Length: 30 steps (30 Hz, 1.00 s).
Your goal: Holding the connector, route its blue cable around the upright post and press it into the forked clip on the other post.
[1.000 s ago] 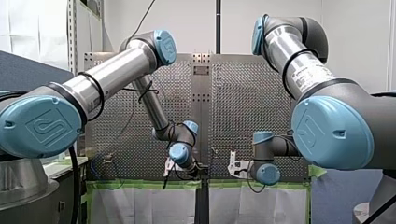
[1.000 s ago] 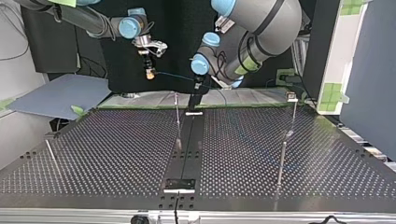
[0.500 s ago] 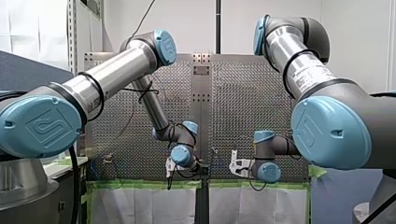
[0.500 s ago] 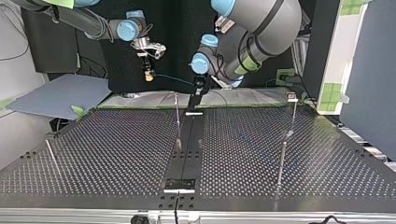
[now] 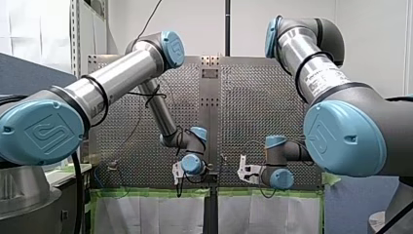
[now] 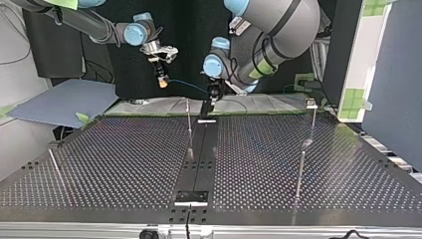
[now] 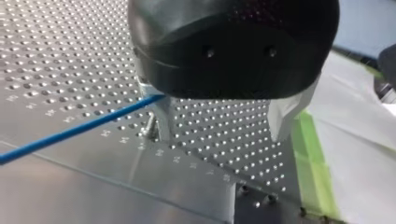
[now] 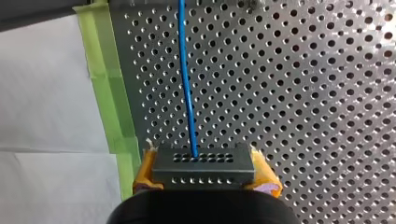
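Right wrist view showed the right gripper [image 8: 205,171] clamped on the connector [image 8: 204,163] at the top view's far table [image 8: 303,93] edge, left gripper [image 7: 220,133] spread open beside the blue cable [image 8: 186,84]; routing and clipping apparently remained.

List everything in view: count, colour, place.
table: one, grey, perforated.
posts: at least three, metal, upright across the table.
tape: green strip, along the table's edge.
board: one, grey-blue, off the table at top view's left.
connector: one, dark grey, in my right gripper.
cable: one, blue, connector to my left gripper.
left gripper: black, metal fingers apart.
right gripper: yellow pads, shut on connector.
arms: two, silver, blue caps.
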Tool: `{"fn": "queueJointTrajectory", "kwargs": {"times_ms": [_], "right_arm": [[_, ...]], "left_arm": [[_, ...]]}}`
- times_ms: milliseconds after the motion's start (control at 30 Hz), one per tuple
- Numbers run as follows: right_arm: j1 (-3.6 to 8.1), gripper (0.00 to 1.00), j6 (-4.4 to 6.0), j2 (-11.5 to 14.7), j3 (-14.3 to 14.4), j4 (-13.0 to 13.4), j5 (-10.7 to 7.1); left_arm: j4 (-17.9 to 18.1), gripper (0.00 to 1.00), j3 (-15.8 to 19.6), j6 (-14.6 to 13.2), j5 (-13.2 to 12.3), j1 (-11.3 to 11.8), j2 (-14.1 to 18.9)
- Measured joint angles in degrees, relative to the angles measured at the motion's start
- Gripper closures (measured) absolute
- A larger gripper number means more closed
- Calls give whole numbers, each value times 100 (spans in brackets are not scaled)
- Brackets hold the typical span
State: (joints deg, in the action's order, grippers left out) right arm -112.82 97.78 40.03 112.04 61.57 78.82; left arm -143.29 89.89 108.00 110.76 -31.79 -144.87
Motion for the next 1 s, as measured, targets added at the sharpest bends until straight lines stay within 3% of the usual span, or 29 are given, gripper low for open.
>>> {"fn": "queueJointTrajectory", "kwargs": {"times_ms": [100, 167, 200, 267, 300, 367, 400, 567, 600, 667, 733, 833, 1000], "right_arm": [[0, 100, -8, 0, 0, -26, -4], [0, 100, -14, 1, -2, -42, 2], [0, 100, -16, 2, -2, -46, 7], [0, 100, -18, 1, -2, -52, 24], [1, 100, -19, 1, -3, -53, 30], [6, 100, -21, 2, -3, -54, 39], [9, 100, -23, 1, -3, -55, 42], [21, 100, -33, 1, -3, -56, 72], [24, 100, -34, 1, -2, -56, 79], [35, 100, -36, 1, -2, -56, 100], [47, 100, -38, 1, -2, -56, 135], [74, 100, -49, 1, -2, -65, 227], [146, 100, -66, 1, -2, -72, 400]], "left_arm": [[143, 5, 76, -52, 143, -4, 0], [251, 24, 133, -74, 252, -4, 0], [296, 24, 153, -84, 298, -5, 0], [365, 44, 186, -128, 398, -5, 0], [380, 44, 194, -156, 439, -4, 0], [402, 59, 203, -232, 532, -6, 0], [408, 59, 205, -264, 560, -8, 0], [408, 81, 209, -479, 575, -28, 0], [411, 81, 209, -517, 553, -32, 0], [435, 93, 210, -609, 483, -37, 0], [483, 98, 211, -702, 399, -40, 0], [525, 98, 215, -828, 304, -56, 0], [642, 98, 258, -1047, 388, -112, 0]]}}
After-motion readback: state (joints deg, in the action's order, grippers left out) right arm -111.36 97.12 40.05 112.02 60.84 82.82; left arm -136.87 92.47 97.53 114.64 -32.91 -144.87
